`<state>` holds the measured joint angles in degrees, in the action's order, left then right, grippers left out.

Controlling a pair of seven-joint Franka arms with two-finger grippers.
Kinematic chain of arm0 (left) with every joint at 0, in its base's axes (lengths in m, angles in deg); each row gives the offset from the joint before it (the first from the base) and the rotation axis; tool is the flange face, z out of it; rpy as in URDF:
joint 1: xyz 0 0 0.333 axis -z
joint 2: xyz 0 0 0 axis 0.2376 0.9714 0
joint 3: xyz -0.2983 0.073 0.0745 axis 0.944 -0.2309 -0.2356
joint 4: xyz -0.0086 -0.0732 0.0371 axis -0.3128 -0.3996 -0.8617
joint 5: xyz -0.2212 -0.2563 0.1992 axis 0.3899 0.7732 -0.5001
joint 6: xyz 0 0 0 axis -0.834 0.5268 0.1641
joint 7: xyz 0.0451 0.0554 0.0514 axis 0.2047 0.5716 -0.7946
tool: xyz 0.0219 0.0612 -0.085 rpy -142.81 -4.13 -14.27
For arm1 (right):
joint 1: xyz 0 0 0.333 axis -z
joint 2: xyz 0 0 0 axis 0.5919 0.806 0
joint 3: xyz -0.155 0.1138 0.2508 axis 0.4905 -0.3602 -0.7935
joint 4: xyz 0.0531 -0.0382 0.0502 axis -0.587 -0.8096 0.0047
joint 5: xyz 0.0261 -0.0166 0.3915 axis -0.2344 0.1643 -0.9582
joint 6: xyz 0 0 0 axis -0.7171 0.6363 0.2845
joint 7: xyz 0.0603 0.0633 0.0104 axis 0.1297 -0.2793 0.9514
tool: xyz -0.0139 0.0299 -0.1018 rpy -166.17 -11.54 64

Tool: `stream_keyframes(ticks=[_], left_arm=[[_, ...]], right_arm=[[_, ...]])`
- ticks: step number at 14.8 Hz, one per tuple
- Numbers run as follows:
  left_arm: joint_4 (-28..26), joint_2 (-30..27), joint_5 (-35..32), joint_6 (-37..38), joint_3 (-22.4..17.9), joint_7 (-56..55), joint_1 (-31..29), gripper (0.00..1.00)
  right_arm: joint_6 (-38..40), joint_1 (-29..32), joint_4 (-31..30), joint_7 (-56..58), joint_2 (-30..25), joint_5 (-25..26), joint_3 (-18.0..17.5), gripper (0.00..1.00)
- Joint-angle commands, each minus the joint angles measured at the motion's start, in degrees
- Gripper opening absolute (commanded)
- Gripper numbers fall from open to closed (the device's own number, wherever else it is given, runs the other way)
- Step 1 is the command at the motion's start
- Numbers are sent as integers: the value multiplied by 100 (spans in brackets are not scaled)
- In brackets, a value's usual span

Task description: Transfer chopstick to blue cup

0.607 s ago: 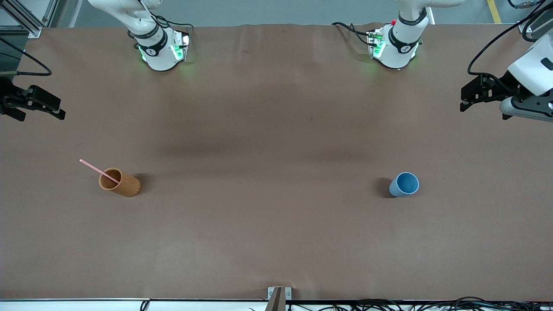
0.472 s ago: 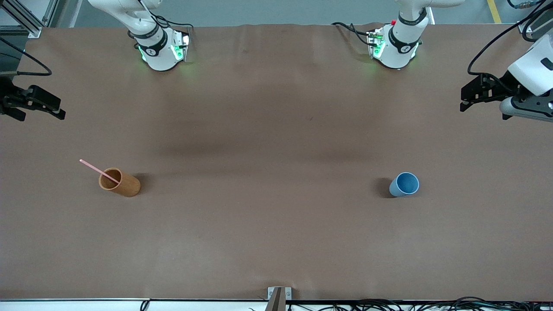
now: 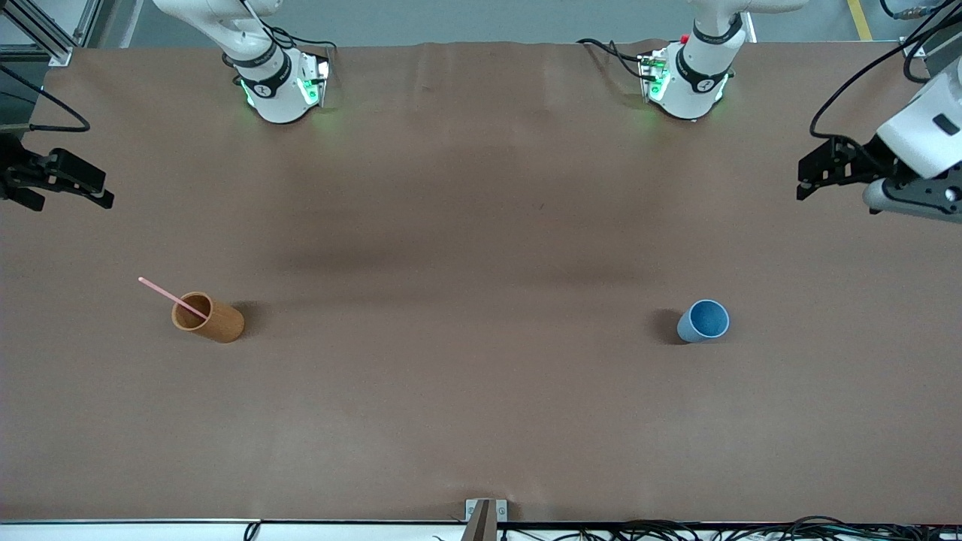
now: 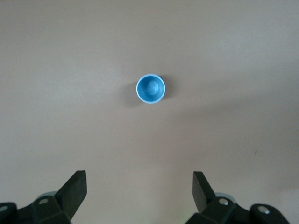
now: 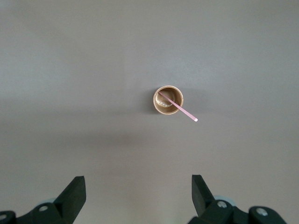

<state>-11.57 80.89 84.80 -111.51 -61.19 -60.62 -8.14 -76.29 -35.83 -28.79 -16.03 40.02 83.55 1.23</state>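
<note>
The pale pink chopstick (image 3: 171, 297) (image 5: 180, 109) leans in an upright orange-brown cup (image 3: 208, 318) (image 5: 168, 100) toward the right arm's end of the table, its upper half sticking out over the rim. The blue cup (image 3: 704, 321) (image 4: 150, 88) stands upright and empty toward the left arm's end. My right gripper (image 3: 104, 191) (image 5: 138, 178) hangs open and empty over the table edge at its own end, well apart from the orange-brown cup. At the other end, my left gripper (image 3: 803, 180) (image 4: 140, 173) is open and empty too, well apart from the blue cup.
The brown table cover (image 3: 466, 248) is bare between the two cups. Both arm bases (image 3: 282, 86) (image 3: 688, 83) stand along the edge farthest from the front camera. A small metal bracket (image 3: 485, 515) sits at the nearest edge, with cables beside it.
The left arm's wrist and gripper have shifted slightly away from the robots' side of the table. The right arm, both cups and the chopstick have not moved.
</note>
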Motion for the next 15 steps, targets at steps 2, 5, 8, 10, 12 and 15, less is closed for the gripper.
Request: stream_keyframes(ticks=[2,5,8,10,12,15], left_arm=[[-9,811,15,-738,-29,200,-86,100],[-237,1489,15,-1342,-29,191,-112,100],[-904,1709,15,-2274,-21,139,-104,100],[-1518,1859,15,-3116,-20,86,-95,100],[-1950,1877,15,-3629,-20,86,-112,100],[-1987,2097,67,-3867,-20,68,-121,100]], right_arm=[[-433,252,-480,502,-113,-221,27,100],[-671,866,-963,1232,-139,-994,45,100],[-1276,1279,-1604,1427,-210,-1022,45,99],[-1891,1500,-2123,1952,-201,-1188,53,98],[-2200,1693,-2405,2121,-35,-1329,45,93],[-2394,1764,-2371,2245,562,-1706,53,81]])
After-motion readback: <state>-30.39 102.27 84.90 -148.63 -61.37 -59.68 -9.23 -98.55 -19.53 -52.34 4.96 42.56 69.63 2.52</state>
